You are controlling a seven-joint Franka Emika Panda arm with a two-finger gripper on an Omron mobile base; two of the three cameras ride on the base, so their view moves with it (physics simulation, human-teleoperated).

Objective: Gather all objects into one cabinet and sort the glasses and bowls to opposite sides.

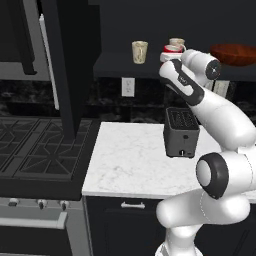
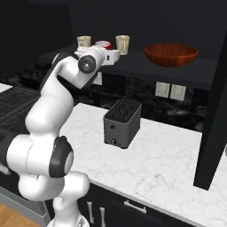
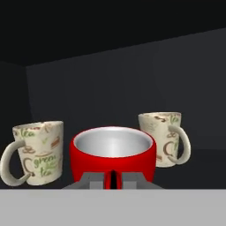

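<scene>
While on dark shelf (image 2: 133,66): red cup (image 3: 113,152).

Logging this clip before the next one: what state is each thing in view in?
Gripper: shut on the red cup's handle.
Red cup: upright on the cabinet shelf, empty.
Two cream mugs: upright, flanking the cup.
Red-brown bowl: upright, at the shelf's right.
Toaster: on the counter, slots empty.

White arm (image 1: 215,120) rises from lower right of the left base view, bent at the elbow, reaching up toward upper centre. Gripper (image 3: 114,178) at bottom centre of the hand view, fingers nearly together, pinching a red handle.
</scene>
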